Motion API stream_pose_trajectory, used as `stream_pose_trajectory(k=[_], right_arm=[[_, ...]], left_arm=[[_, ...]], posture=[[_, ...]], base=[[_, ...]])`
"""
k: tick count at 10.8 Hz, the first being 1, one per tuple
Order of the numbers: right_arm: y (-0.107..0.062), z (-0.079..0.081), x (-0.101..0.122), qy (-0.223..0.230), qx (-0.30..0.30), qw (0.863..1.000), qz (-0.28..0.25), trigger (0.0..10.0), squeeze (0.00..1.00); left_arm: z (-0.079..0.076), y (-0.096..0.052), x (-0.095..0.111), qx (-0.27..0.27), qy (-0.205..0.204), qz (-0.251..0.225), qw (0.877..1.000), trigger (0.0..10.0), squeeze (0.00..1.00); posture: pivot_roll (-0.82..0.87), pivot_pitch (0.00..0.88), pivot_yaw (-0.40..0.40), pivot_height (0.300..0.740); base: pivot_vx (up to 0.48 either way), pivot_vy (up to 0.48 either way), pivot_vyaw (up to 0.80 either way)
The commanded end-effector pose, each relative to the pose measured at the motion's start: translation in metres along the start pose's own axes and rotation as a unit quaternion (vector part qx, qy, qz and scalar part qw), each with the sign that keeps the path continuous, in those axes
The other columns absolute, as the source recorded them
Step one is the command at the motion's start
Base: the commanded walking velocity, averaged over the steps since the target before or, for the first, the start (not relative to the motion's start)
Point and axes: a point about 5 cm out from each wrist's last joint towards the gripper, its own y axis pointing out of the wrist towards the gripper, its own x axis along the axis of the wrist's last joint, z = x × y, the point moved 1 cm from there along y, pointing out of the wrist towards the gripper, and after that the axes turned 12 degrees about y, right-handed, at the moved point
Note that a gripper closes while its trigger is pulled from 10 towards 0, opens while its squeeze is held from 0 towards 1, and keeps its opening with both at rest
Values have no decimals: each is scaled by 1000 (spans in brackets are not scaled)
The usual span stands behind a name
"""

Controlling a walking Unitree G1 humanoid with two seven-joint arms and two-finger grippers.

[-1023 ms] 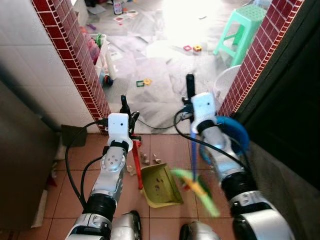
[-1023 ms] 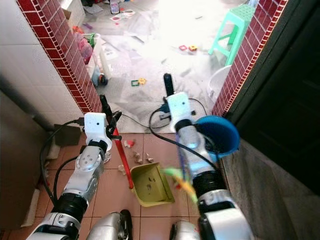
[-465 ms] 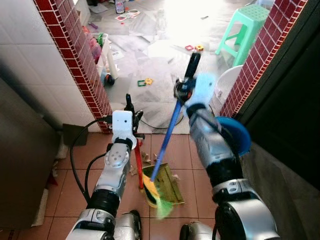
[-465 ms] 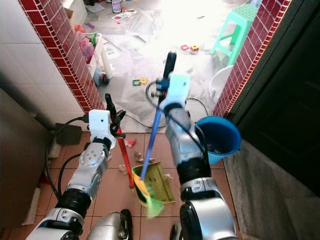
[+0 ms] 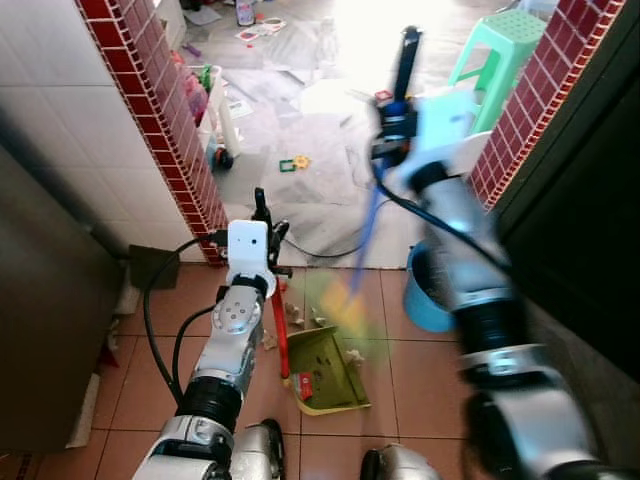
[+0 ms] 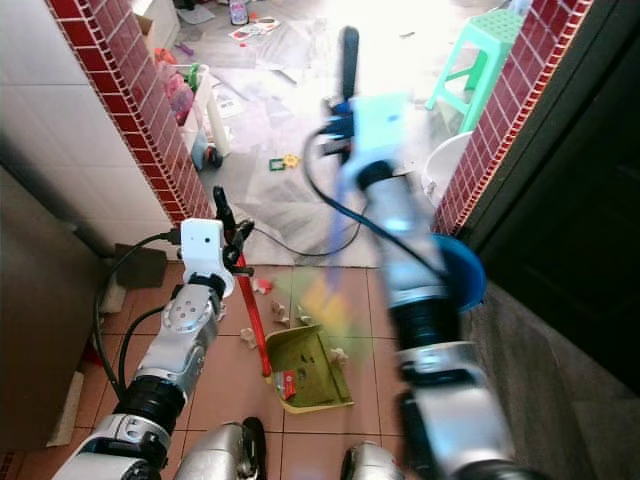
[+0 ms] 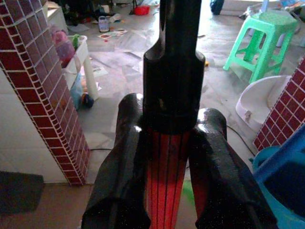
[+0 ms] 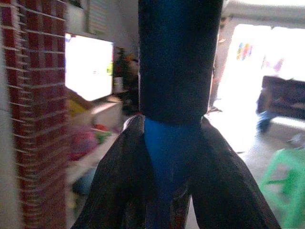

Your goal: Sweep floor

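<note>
Since a second ago the right arm has swung up and forward, carrying the broom (image 5: 365, 245) so that its yellow-green bristle head, then trailing low beside the dustpan (image 5: 327, 372), now hangs blurred above the tiles just in front of the pan's mouth; half a second ago those bristles were down inside the pan. Nearest the robot's feet, the olive dustpan lies flat on the terracotta floor, mouth toward the doorway, with a red scrap and some crumbs already in it, and its red handle (image 6: 249, 305) rises to the left gripper (image 7: 169, 157), whose fingers (image 7: 119, 176) are clamped either side of the ribbed red shaft just under its black grip, presumably to keep the pan pinned in place while the other arm sweeps. A few bits of debris (image 5: 296, 314) lie on the tiles just beyond the pan, beside the handle, so the lifted stroke looks like a reach back out to gather them. The right gripper (image 8: 171, 143) is closed around the blue broom shaft just under its black grip, held high near the brick doorpost. A blue bucket (image 5: 423, 295) stands by the right wall, next to the pan. Farther off, past the threshold, the grey floor is strewn with small toys and paper, and a green stool (image 5: 500, 50) stands in the bright far room.
</note>
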Motion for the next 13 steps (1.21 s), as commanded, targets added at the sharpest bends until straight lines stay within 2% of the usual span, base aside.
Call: stream_pose_trajectory(k=[1,2,3,4,6,7,8,10,12,13], right_arm=[[-4,-1,5,-21,5,1000,-17,10000,0],[-10,-5,-4,-28,-4,1000,1,10000,0],[-22,-11,-28,-23,-36,998,55,10000,0],[-31,-10,-47,5,-57,994,97,10000,0],[-37,8,-63,92,-64,986,126,10000,0],[-36,15,-63,116,-65,983,124,10000,0],[-32,22,-53,130,-48,986,95,10000,0],[-27,22,-44,158,-54,983,72,10000,0],[-22,20,-35,152,-52,985,56,10000,0],[-21,17,-28,130,-45,990,45,10000,0]], left_arm=[[-9,-4,-18,-22,-5,48,999,10000,0],[-8,-4,-18,-22,-3,49,999,10000,0],[-8,-4,-18,-21,-1,48,999,10000,0],[-6,-4,-17,-19,0,46,999,10000,0],[-5,-4,-17,-15,3,45,999,10000,0],[-4,-3,-16,-15,5,41,999,10000,0],[-2,-3,-12,-13,6,29,999,10000,0],[1,-2,-8,-14,7,20,1000,10000,0],[6,-2,-2,-17,8,6,1000,10000,0],[12,-4,2,-13,21,-7,1000,10000,0]], posture=[[-99,121,19,740],[-98,121,20,740],[-95,122,23,740],[-94,122,25,740],[-90,120,28,740],[-89,118,28,740],[-86,111,31,740],[-80,97,41,740],[-75,69,46,740],[-69,44,45,740]], base=[[0,0,0],[0,0,0],[0,0,0],[0,0,0],[0,0,0],[0,0,0],[0,0,0],[0,0,0],[0,0,0],[0,0,0]])
